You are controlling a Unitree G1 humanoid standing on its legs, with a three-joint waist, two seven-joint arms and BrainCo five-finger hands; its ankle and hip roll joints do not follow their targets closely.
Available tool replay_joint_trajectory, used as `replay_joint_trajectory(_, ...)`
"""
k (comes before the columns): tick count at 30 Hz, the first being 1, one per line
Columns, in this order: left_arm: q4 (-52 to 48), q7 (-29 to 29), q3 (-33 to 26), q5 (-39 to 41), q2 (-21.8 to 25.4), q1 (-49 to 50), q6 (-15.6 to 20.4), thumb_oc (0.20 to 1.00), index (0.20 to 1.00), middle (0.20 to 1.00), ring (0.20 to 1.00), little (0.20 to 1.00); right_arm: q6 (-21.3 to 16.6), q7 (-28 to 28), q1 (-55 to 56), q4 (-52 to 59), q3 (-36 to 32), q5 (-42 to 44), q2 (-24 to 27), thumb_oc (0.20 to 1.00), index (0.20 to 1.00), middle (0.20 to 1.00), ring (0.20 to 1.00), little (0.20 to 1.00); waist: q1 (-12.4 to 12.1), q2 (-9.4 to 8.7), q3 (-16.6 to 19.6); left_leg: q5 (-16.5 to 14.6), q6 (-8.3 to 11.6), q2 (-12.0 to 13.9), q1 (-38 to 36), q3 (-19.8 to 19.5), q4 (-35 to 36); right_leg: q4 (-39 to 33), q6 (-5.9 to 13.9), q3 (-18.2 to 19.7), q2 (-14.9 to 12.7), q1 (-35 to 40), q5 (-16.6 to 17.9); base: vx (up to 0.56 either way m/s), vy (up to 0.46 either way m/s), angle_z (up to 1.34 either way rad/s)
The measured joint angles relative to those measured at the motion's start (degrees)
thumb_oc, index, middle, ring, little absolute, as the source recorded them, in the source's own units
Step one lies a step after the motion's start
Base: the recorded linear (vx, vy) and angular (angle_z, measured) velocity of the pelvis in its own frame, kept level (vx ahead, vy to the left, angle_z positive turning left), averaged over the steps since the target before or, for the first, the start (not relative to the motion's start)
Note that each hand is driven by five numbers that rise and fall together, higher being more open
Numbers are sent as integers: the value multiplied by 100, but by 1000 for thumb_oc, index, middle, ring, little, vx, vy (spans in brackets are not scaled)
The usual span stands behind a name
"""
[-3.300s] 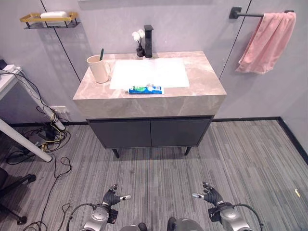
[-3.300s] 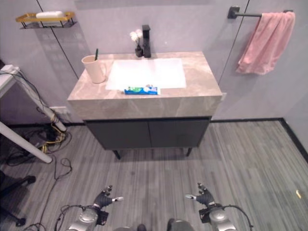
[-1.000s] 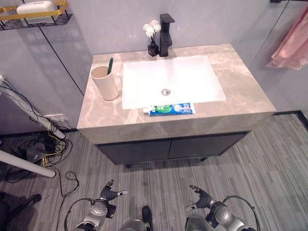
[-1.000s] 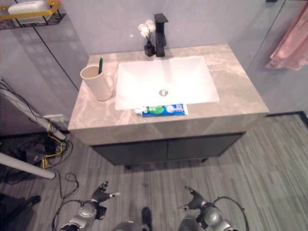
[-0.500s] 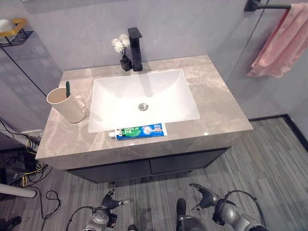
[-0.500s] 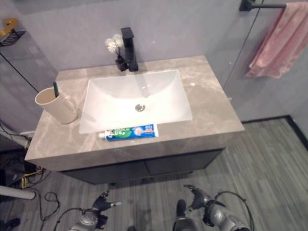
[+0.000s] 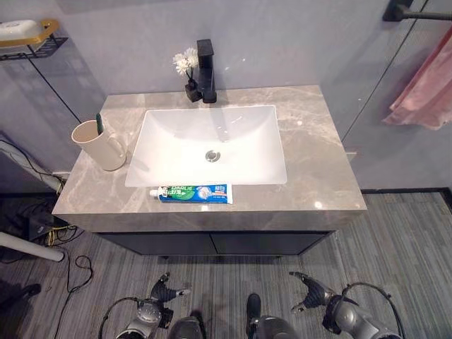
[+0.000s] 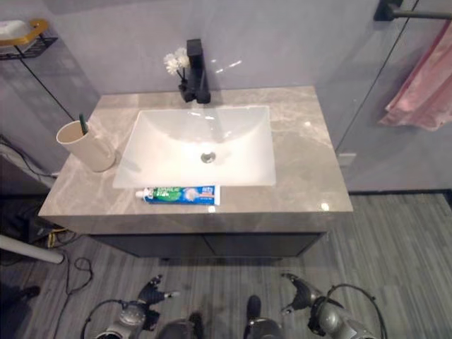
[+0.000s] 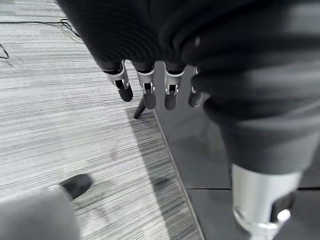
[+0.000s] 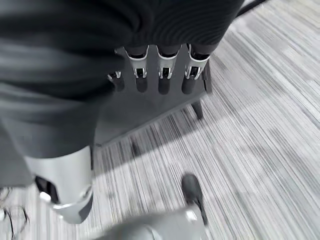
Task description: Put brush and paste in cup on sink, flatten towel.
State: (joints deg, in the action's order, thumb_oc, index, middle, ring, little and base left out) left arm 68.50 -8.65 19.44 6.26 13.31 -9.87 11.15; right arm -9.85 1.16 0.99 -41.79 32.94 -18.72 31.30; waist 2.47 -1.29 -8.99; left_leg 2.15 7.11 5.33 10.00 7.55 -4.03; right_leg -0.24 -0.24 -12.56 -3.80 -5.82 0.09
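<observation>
Both my left hand [image 7: 164,293] and right hand [image 7: 311,292] hang low, fingers loose, empty. Blue-green toothpaste tube [image 7: 192,193] lies on the marble counter's [image 7: 311,169] front edge; the dark green brush [image 7: 99,123] is probably already in the beige cup [image 7: 99,145]. A clumsy reach could knock the tube off.

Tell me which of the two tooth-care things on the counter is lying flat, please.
The toothpaste tube lies flat on the counter's front edge. The toothbrush stands upright in the cup instead.

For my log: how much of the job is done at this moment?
Done: the brush stands in the cup. In hand: nothing; left hand and right hand hang open, low before the counter. Left: the paste lies by the sink; the towel hangs bunched.
</observation>
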Motion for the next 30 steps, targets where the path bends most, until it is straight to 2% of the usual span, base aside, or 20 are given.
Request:
replay_joint_trajectory(2, -68, -4, 99, -4, 8, 31, 0, 1000, 1000, 1000, 1000, 1000, 0, 13, -43, -27, 6, 0, 1, 1000, 1000, 1000, 1000, 1000, -41, 74, 7, 185, 14, 177, 2, 153, 468, -33, 29, -14, 94, 41, 19, 258, 181, -10)
replay_joint_trajectory(5, -115, 4, 197, -60, -29, 171, -4, 1000, 1000, 1000, 1000, 1000, -1, 13, -197, -188, -7, -2, -3, 1000, 1000, 1000, 1000, 1000, -118, 290, 24, 206, -124, 267, -210, 94, 485, 60, 68, 115, 190, 218, 31, 246, 202, -43)
replay_joint_trajectory(6, -111, 4, 198, -71, -10, 213, -1, 1000, 1000, 1000, 1000, 1000, 2, 18, -183, -208, -25, -2, 2, 1000, 1000, 1000, 1000, 1000, -119, 365, 78, 341, -304, 231, -219, 89, 443, 163, 176, 173, 159, 223, -38, 214, 232, -31)
replay_joint_trajectory(8, -113, 2, 176, -74, 69, 200, 4, 1000, 1000, 1000, 1000, 1000, -16, 21, -127, -224, -35, -1, -42, 1000, 1000, 1000, 1000, 1000, -109, 283, 103, 234, -499, -59, -393, 204, 473, 380, 352, 334, -121, 213, -109, 159, 191, -15)
replay_joint_trajectory(11, -211, 1, 163, -103, 214, 220, 7, 1000, 1000, 1000, 1000, 1000, -5, 11, -117, -229, -31, -8, -117, 1000, 1000, 1000, 1000, 1000, -124, 248, 83, 129, -703, -325, -518, 296, 487, 674, 564, 485, -409, 160, -203, 120, 204, -4)
replay_joint_trajectory(13, -271, -1, 154, -169, 285, 248, 8, 1000, 1000, 1000, 1000, 1000, -5, 5, -117, -216, -23, -10, -156, 1000, 1000, 1000, 1000, 1000, -178, 242, 75, 99, -748, -369, -618, 376, 574, 903, 611, 573, -462, 67, -225, 68, 141, -16)
replay_joint_trajectory(15, -346, 3, 164, -236, 436, 327, 27, 1000, 1000, 1000, 1000, 1000, -8, 10, -258, -142, -22, -14, -206, 1000, 1000, 1000, 1000, 1000, -168, 245, 49, 75, -834, -391, -814, 456, 778, 1739, 668, 592, -528, -304, -241, 76, 151, -21)
replay_joint_trajectory(16, -414, 1, 170, -236, 493, 328, 30, 1000, 1000, 1000, 1000, 1000, -13, 8, -258, -139, -23, -15, -213, 1000, 1000, 1000, 1000, 1000, -172, 170, 17, 11, -916, -431, -917, 458, 837, 2051, 694, 584, -540, -422, -231, 107, 162, -6)
replay_joint_trajectory(19, -746, 9, 170, -278, 704, 556, 69, 1000, 1000, 1000, 1000, 1000, -10, 9, -264, -20, -41, -12, -236, 1000, 1000, 1000, 1000, 1000, -195, 7, -62, -6, -949, -464, -1023, 533, 920, 2352, 739, 539, -645, -618, -285, 103, 3, -14)
replay_joint_trajectory(21, -735, 27, 170, -293, 717, 666, 72, 1000, 1000, 1000, 1000, 1000, -16, 11, -145, 75, -121, -12, -241, 1000, 1000, 1000, 1000, 1000, -187, -35, -43, 15, -920, -461, -1011, 517, 917, 1489, 847, 533, -628, -444, -313, 90, -129, 0)
replay_joint_trajectory(23, -710, 37, 181, -345, 713, 688, 82, 1000, 1000, 1000, 1000, 1000, -37, 19, -114, -61, -107, -11, -290, 1000, 1000, 1000, 1000, 1000, -164, -66, -32, 16, -915, -472, -992, 419, 916, 886, 947, 544, -621, -297, -119, 31, -81, 26)
replay_joint_trajectory(24, -734, 46, 192, -458, 716, 711, 86, 1000, 1000, 1000, 1000, 1000, -19, 16, -91, -206, -63, -14, -335, 1000, 1000, 1000, 1000, 1000, -150, -110, -31, 28, -896, -495, -998, 331, 917, 510, 999, 551, -639, -160, 164, 15, -36, 42)
replay_joint_trajectory(25, -827, 47, 190, -504, 737, 767, 97, 1000, 1000, 1000, 1000, 1000, -14, 12, -65, -264, -11, -15, -374, 1000, 1000, 1000, 1000, 1000, -184, -212, 10, 23, -869, -548, -1005, 293, 918, 292, 987, 549, -701, -88, 476, 26, -88, 47)
replay_joint_trajectory(27, -944, 54, 200, -519, 713, 885, 106, 1000, 1000, 1000, 1000, 1000, -32, 29, -147, -521, -23, -17, -430, 1000, 1000, 1000, 1000, 1000, -222, -214, 24, 27, -756, -518, -1006, 206, 920, -134, 931, 543, -618, 202, 445, 26, -111, 20)
replay_joint_trajectory(28, -1121, 82, 163, -519, 725, 1048, 113, 1000, 1000, 1000, 1000, 1000, -28, 31, -230, -588, -45, -16, -398, 1000, 1000, 1000, 1000, 1000, -251, -160, 33, 36, -664, -419, -1005, 189, 919, -432, 817, 464, -533, 353, 560, 22, -125, 6)
replay_joint_trajectory(30, -1410, 131, 166, -519, 755, 1269, 119, 1000, 1000, 1000, 1000, 1000, -39, 39, -213, -722, -195, -3, -375, 1000, 1000, 1000, 1000, 1000, -302, -100, 68, 56, -563, -289, -1015, 96, 919, -479, 769, 386, -400, 435, 553, 3, -167, 22)
